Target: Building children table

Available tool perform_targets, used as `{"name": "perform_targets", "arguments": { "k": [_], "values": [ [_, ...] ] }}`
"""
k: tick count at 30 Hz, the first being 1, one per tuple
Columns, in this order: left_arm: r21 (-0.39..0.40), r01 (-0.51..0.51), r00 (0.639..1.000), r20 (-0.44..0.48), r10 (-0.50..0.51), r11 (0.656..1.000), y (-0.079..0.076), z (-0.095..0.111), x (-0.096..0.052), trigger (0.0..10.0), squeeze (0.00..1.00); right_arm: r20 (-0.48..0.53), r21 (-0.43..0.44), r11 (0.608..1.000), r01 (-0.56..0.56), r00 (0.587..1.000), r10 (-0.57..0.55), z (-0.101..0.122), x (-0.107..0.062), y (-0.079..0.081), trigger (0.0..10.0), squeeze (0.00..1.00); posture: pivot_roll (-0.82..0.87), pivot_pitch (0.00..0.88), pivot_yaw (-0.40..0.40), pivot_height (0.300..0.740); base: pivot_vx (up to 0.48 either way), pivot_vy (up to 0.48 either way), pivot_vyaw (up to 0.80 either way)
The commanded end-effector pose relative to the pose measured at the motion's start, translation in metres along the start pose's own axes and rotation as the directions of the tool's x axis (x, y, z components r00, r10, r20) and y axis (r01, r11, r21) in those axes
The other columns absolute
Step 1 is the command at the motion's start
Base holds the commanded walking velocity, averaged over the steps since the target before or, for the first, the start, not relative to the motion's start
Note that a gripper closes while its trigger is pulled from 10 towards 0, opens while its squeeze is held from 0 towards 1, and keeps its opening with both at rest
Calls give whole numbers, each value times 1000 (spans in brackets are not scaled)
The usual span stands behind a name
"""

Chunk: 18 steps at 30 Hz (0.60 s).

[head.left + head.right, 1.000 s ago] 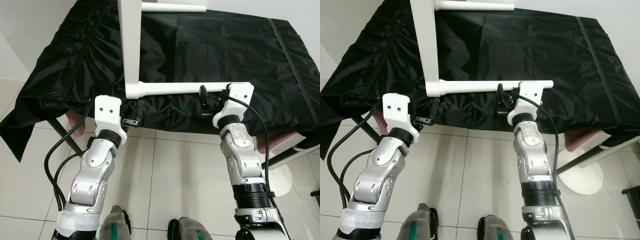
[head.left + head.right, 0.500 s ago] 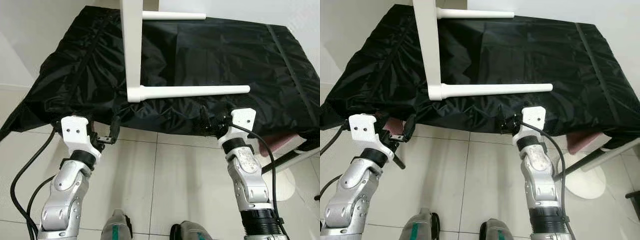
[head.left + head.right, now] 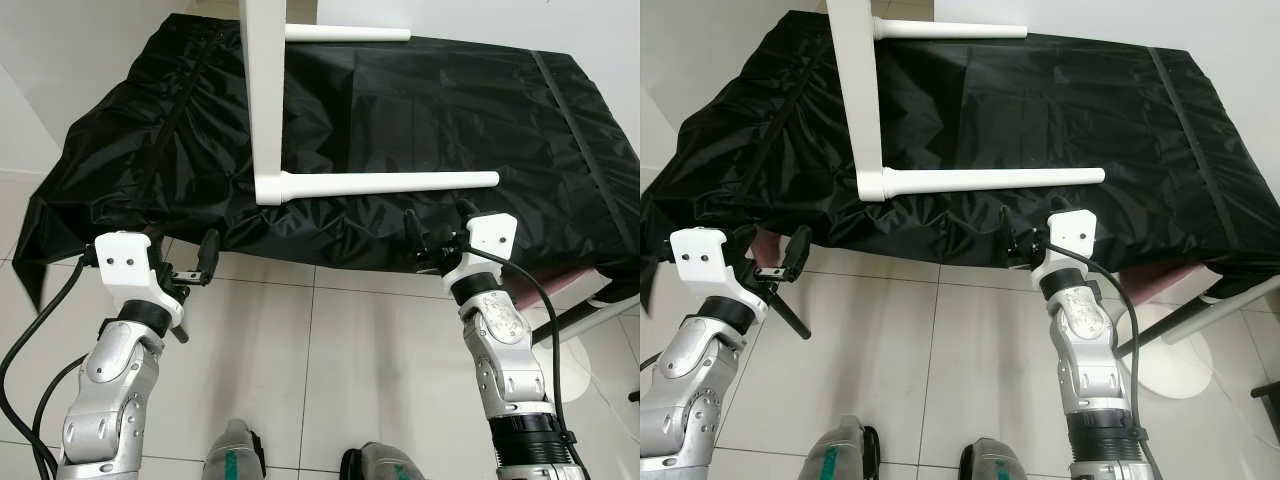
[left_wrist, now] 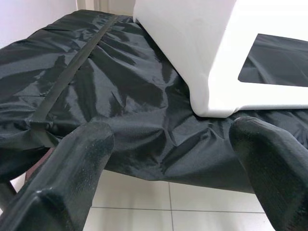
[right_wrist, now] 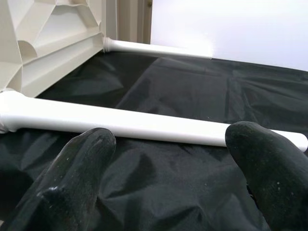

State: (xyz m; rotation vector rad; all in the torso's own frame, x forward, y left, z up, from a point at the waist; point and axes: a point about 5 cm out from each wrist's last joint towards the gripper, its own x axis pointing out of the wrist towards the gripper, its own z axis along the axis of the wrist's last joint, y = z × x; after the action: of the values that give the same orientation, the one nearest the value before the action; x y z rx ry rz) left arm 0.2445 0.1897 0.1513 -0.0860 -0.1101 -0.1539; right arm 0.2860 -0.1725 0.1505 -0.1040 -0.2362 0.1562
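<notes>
A white children's table lies on its side on the black cloth. Its top panel [image 3: 262,90] stands upright. The near leg [image 3: 390,183] sticks out to the right, and a far leg [image 3: 345,33] runs parallel behind it. My left gripper [image 3: 195,285] hangs open over the floor, below and left of the panel's corner [image 4: 211,57]. My right gripper [image 3: 425,245] is open at the cloth's front edge, just below the near leg [image 5: 144,125]. Both hold nothing.
The black cloth [image 3: 450,110] covers a low table and drapes over its front edge. At the right, a metal frame leg [image 3: 580,315] and a white round base [image 3: 1165,360] stand on the tiled floor. My feet [image 3: 235,455] are on the tiles below.
Both grippers have moved back from the near leg. The left arm has swung outward to the left. The white table has not moved.
</notes>
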Motion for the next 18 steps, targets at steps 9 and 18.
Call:
{"name": "perform_targets", "arguments": {
  "k": [9, 18],
  "values": [
    [8, 22, 1000, -5, -22, 1000, 2, -3, -3, 10000, 0, -5, -20, 1000, -2, 1000, 2, -3, -3, -10, 10000, 0, 72, 56, -39, 740, 118, 0, 0],
    [7, 19, 1000, -2, -19, 1000, 1, -4, -2, 10000, 0, -4, -32, 999, -14, 1000, 14, -3, -1, -11, 10000, 0, 77, 43, -50, 740, 305, 0, 0]
  ]
}}
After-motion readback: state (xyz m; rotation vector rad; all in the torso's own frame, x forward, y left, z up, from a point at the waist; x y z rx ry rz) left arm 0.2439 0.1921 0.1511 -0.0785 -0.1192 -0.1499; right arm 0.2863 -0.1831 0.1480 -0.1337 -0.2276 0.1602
